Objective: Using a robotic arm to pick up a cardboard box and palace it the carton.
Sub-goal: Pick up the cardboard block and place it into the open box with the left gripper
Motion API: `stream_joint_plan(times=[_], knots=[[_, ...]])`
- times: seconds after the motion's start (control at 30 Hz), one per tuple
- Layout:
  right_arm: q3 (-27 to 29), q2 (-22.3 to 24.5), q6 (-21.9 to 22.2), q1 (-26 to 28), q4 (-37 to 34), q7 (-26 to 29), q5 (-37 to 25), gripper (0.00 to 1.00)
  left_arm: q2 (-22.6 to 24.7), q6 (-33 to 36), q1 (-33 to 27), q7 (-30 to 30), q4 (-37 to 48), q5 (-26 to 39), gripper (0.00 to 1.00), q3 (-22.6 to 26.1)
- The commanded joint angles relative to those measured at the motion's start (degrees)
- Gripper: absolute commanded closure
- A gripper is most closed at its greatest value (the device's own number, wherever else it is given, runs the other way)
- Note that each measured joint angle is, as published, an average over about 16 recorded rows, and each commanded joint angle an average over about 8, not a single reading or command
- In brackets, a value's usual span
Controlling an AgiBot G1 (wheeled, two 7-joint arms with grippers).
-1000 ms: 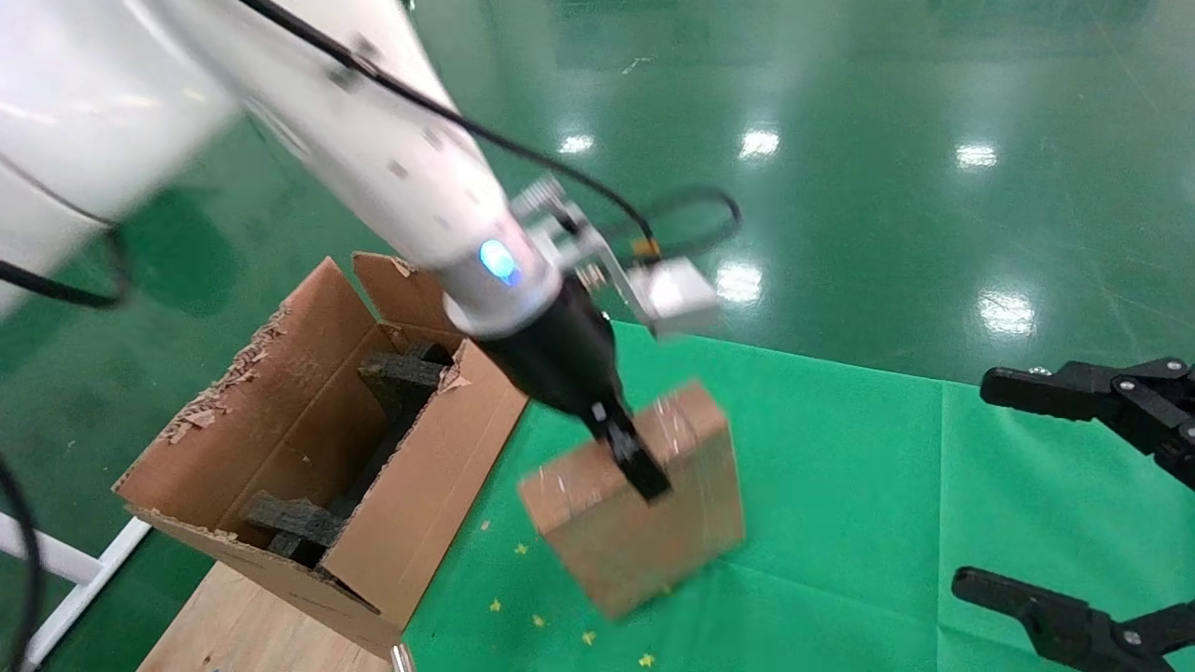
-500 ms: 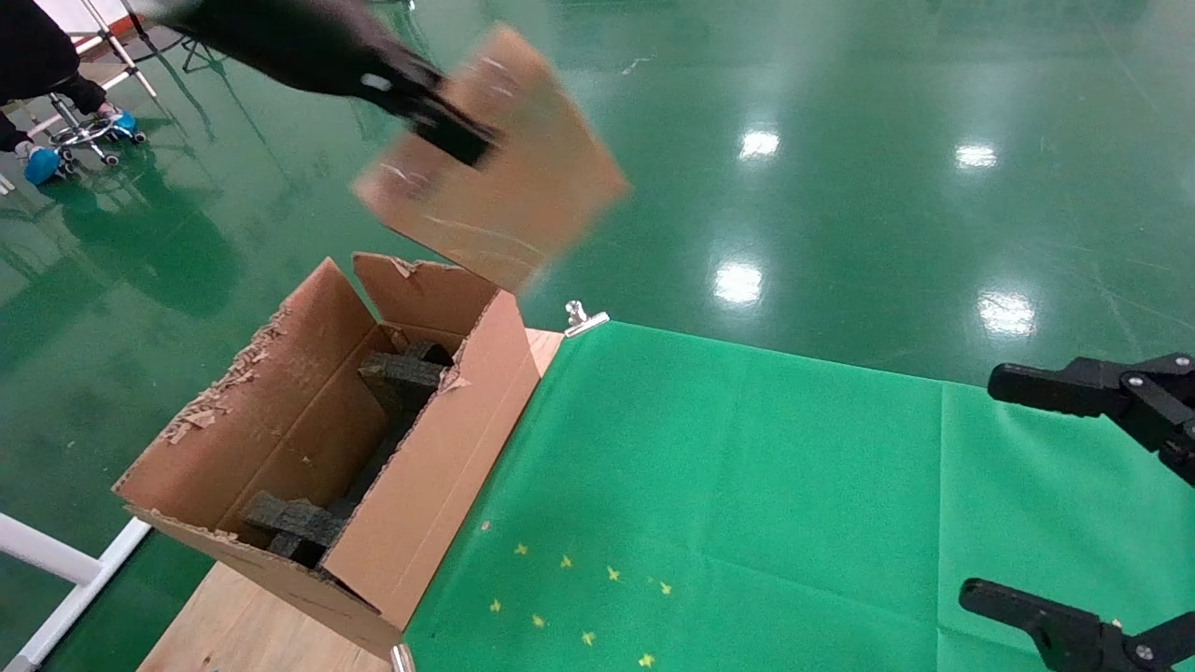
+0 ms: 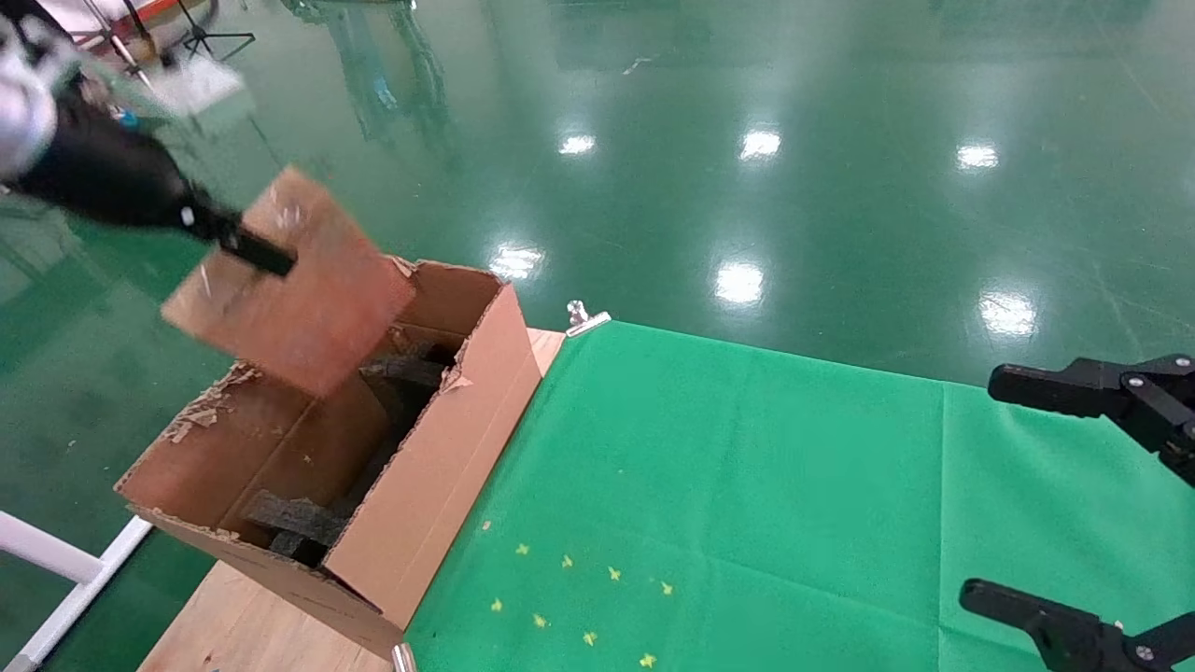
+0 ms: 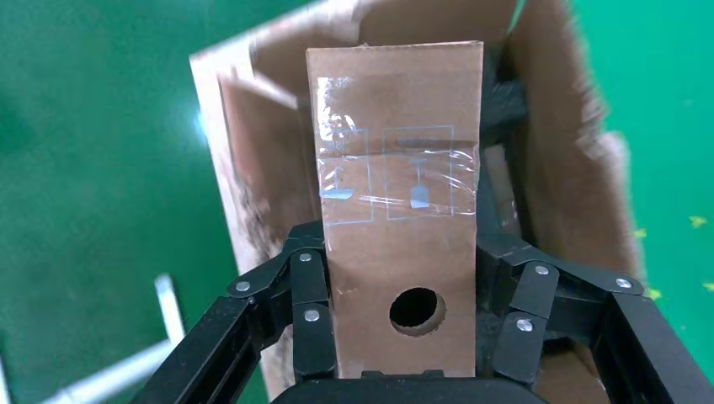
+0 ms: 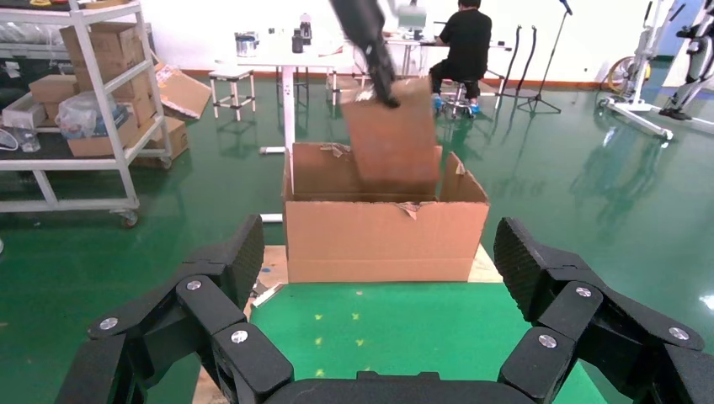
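Note:
The small brown cardboard box (image 3: 299,289) hangs tilted in the air over the far left end of the large torn carton (image 3: 439,448). Its lower corner is just above the carton's opening. My left gripper (image 3: 261,257), on the white arm at the upper left, is shut on the box. In the left wrist view the black fingers (image 4: 307,286) clamp both sides of the taped box (image 4: 396,168), its round hole facing the camera and the carton (image 4: 572,168) below. Dark foam blocks (image 3: 289,518) lie inside the carton. My right gripper (image 3: 1018,495) is open and empty at the right edge.
The carton stands on the wooden table (image 3: 243,625), next to the green mat (image 3: 747,485). A metal clip (image 3: 583,319) holds the mat's far corner. Small yellow marks (image 3: 569,597) dot the mat's front. A white frame leg (image 3: 56,560) is on the floor at left.
My left gripper lifted the box off the green mat, swung it up high behind the carton, then carried it left and down over the carton's far end. The right gripper stayed put.

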Motion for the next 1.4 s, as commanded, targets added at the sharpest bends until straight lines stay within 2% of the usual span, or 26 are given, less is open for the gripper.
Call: stream_joint_plan(times=[0.03,0.37,0.7,1.03,1.23,1.4], knots=[[0.0,0.0,0.0,0.0,0.0,0.0,0.0,0.0,-0.8,-1.7,2.5,-0.5,2.0,-0.5,1.0,0.2],[0.0,0.0,0.0,0.0,0.0,0.0,0.0,0.0,0.4,-7.5,9.8,6.9,16.6,-2.9,1.0,0.2],[0.0,0.0,0.0,0.0,0.0,0.0,0.0,0.0,4.2,-11.4,14.4,15.3,29.0,-4.1,1.0,-0.1],[0.0,0.0,0.0,0.0,0.0,0.0,0.0,0.0,8.1,-16.7,18.9,17.5,36.1,-5.0,1.0,-0.6],[0.0,0.0,0.0,0.0,0.0,0.0,0.0,0.0,9.2,-21.3,22.0,18.2,38.2,-5.4,1.0,-0.9],[0.0,0.0,0.0,0.0,0.0,0.0,0.0,0.0,9.5,-22.3,23.7,19.0,38.8,-6.4,1.0,-1.6]])
